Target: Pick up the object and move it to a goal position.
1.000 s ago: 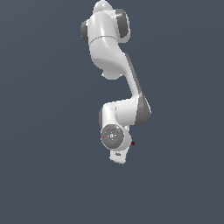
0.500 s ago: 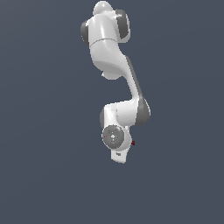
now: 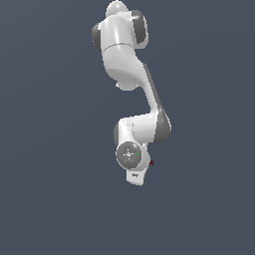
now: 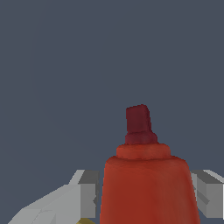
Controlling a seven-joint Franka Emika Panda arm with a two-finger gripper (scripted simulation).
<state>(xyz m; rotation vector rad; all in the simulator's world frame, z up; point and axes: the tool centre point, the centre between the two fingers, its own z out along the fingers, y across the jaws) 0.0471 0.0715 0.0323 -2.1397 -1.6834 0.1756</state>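
With the gripper [image 4: 146, 194] clenched on the red-orange object [image 4: 146, 183], which sits between its fingers [image 4: 87, 192], I would carry it slowly and level toward the goal so it cannot slip.

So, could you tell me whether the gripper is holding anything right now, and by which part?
The gripper has a finger on each side of the red-orange object, at its wide rounded body; the dark tip sticks out beyond them.

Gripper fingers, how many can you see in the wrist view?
2: one finger on one side of the red-orange object, the other finger on its opposite side; their tips are in view.
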